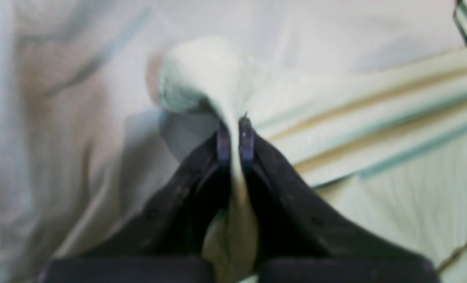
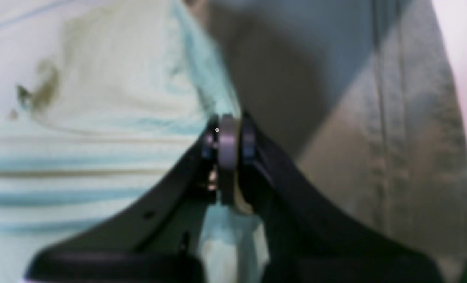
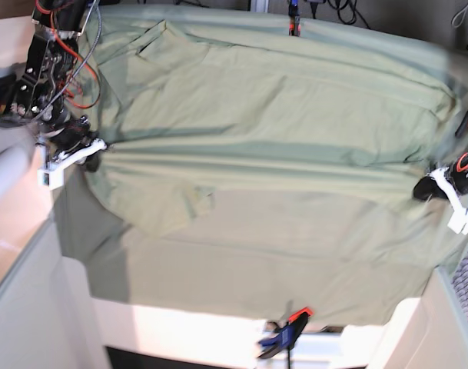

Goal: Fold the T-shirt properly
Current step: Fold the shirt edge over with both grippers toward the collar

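Between clamped grippers, stretched T-shirt

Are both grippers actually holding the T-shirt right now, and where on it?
Yes. The left gripper pinches a fold at one edge of the T-shirt; the right gripper is shut on the opposite edge.

The pale sage-green short-sleeved cotton T-shirt is stretched wide across the table on a larger cloth of similar green. It is pulled taut between its 2 ends, with long horizontal creases along its lower edge. 1 sleeve lies flat, pointing toward the near side.
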Controlling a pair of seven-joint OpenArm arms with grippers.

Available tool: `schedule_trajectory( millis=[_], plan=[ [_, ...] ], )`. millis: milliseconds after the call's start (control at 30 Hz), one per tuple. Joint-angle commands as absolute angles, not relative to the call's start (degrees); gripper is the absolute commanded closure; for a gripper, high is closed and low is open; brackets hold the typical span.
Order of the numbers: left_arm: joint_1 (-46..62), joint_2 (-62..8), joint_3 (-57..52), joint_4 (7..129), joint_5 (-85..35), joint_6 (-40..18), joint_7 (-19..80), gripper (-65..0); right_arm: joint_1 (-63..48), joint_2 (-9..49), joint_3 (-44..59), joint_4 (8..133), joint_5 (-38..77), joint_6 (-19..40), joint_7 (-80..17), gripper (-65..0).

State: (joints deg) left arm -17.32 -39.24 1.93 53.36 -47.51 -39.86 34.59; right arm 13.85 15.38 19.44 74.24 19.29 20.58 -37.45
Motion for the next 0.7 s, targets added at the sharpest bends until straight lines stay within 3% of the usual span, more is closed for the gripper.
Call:
schedule_trajectory(
  millis=[0, 300, 367, 433, 467, 667],
  plan=[
    [-17.39, -41.34, 1.48, 56.18, -48.21, -40.00, 33.69, 0.0, 13.69, 16.49, 19.77, 76.31, 19.55, 20.34, -36.29, 0.0],
    [-12.10, -41.74, 1.48, 60.51, -47.79, -40.00, 33.67, 0.0, 7.70, 16.29, 19.92, 79.48, 19.53, 20.27, -37.52, 0.0],
    [-11.99, -41.60, 1.48, 60.51, -47.79, -40.00, 33.67, 0.0, 7.55, 16.16, 20.12, 79.50, 19.62, 20.12, -38.44, -19.2],
    [-12.05, -41.56, 1.48, 60.53, -47.81, -40.00, 33.45, 0.0, 7.60, 16.19, 20.64, 79.79, 20.40, 20.12, -38.39, -32.8],
    [-12.05, -41.58, 1.48, 60.53, -47.81, -40.00, 33.19, 0.0, 7.60, 16.19, 21.28, 80.40, 21.15, 20.12, -38.39, -35.1],
    [-12.03, -41.58, 1.48, 60.53, -47.81, -40.00, 33.26, 0.0, 10.22, 16.19, 27.16, 86.15, 23.18, 20.12, -37.93, -35.2]
  ],
)
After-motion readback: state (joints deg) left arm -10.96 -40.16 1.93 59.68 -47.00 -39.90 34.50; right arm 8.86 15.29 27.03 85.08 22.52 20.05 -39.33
